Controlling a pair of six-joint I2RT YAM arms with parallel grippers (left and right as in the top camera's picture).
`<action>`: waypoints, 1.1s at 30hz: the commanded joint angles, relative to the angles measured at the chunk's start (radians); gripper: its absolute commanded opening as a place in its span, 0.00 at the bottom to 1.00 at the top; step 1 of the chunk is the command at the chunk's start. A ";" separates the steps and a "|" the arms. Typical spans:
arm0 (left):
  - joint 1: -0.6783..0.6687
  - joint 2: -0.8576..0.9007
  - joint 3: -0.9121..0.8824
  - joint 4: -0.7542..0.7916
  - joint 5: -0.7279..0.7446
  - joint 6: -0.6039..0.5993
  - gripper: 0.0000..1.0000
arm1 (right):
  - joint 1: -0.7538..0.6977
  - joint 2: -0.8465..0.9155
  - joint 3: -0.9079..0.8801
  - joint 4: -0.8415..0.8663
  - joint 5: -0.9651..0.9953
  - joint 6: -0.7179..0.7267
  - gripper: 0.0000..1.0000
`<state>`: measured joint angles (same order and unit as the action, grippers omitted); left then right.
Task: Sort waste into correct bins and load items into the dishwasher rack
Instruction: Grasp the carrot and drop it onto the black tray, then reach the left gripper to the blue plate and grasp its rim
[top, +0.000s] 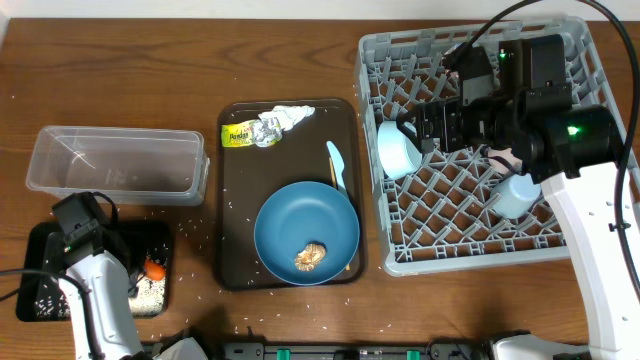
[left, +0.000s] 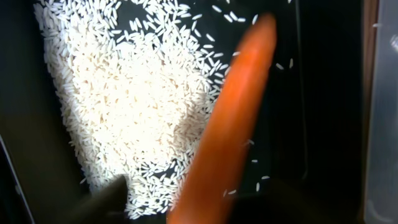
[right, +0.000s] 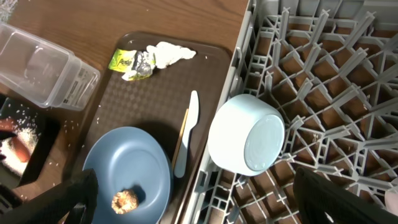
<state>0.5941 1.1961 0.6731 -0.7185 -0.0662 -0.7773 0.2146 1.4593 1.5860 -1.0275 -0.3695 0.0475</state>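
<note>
The dishwasher rack fills the right end of the desk. The brown serving tray lies at the desk's middle. The clear tub sits toward the left edge, with nothing I can make out inside. The black tray-bin is in the near left corner.

The blue plate rests on the near end of the serving tray. The pale blue bowl lies tipped on its side in the rack, against the rack's left edge. A blue cup lies toward the rack's near right.

My right claw hangs over the rack's left rim with its jaws wide apart and nothing between them. My left claw is over the black bin. Its fingers are only dark blurs on either side of the carrot, so I cannot tell whether they grip it.

The knife and chopsticks lie side by side on the serving tray, by the plate's right rim. The napkin and wrapper touch at the tray's far edge. The food lump sits on the plate. Rice is heaped in the black bin under the carrot, with grains strewn on the desk nearby.
</note>
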 joint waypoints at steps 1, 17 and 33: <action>0.005 -0.008 0.025 0.002 0.001 0.047 0.83 | 0.006 -0.018 -0.001 -0.003 0.000 -0.011 0.94; -0.237 -0.058 0.317 -0.108 0.609 0.667 0.80 | 0.006 -0.018 -0.001 0.047 0.042 0.020 0.99; -0.884 0.132 0.313 -0.164 0.309 0.645 0.74 | -0.111 -0.018 -0.001 0.022 0.201 0.217 0.99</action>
<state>-0.2562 1.2953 0.9768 -0.8761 0.2924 -0.1307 0.1154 1.4593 1.5856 -1.0008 -0.1822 0.2432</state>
